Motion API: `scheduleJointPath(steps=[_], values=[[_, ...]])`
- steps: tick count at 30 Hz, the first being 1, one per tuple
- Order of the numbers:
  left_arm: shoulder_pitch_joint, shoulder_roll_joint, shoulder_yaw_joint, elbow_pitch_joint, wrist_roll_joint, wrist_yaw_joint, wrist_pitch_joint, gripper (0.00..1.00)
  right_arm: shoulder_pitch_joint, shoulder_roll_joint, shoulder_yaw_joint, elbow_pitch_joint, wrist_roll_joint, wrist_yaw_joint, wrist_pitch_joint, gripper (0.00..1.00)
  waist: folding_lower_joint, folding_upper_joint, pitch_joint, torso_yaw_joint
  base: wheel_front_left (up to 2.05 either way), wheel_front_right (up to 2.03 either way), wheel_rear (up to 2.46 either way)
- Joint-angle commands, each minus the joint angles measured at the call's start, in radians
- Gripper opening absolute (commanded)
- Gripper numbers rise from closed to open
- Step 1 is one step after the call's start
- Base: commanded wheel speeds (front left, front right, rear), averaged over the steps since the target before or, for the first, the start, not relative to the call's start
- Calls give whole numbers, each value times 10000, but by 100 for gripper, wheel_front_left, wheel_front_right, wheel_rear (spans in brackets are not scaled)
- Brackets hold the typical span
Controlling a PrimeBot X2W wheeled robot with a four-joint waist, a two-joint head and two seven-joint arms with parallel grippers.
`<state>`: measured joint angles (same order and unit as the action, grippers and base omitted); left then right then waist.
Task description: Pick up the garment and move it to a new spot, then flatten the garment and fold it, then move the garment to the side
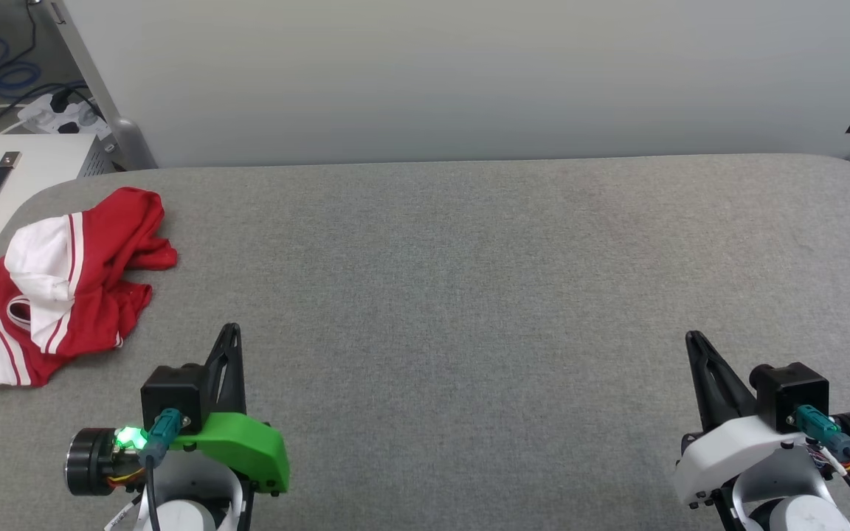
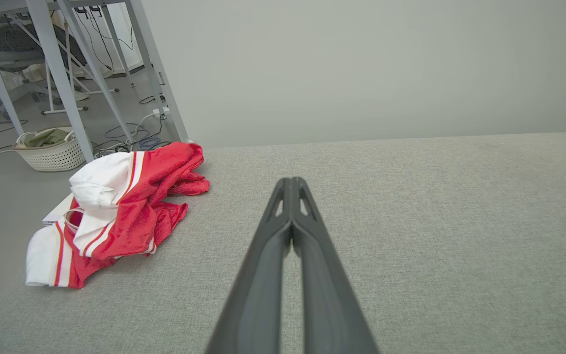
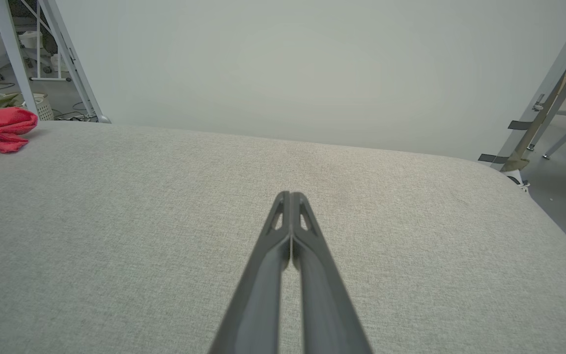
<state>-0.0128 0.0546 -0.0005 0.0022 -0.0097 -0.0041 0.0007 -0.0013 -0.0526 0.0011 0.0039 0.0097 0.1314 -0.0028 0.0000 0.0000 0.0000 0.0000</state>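
left hand [image 1: 231,330] and right hand [image 1: 692,337] shut, empty; open left, grab crumpled shirt [image 1: 71,284] far-left on counter [image 1: 469,295] by raised fold.

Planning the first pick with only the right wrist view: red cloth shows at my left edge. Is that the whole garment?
Observer: No. The garment is a crumpled heap, red with white striped-trim sleeves, at the table's left end.
Operator: Where is the left gripper?
Observer: The left gripper is shut, right of the garment and nearer the robot, not touching it.
Operator: Anything beside the heap?
Observer: A white case with a handle stands just beyond the table's left edge.
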Motion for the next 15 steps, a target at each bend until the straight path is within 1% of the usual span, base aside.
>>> scheduleJointPath(steps=[1, 15], values=[[128, -43, 5, -22, 97, 41, -7, 0, 13, 24, -11, -39, -97, -7, 28, 0, 0, 0, 0, 0, 0, 0, 0], [128, -43, 5, -22, 97, 41, -7, 0, 13, 24, -11, -39, -97, -7, 28, 0, 0, 0, 0, 0, 0, 0, 0]])
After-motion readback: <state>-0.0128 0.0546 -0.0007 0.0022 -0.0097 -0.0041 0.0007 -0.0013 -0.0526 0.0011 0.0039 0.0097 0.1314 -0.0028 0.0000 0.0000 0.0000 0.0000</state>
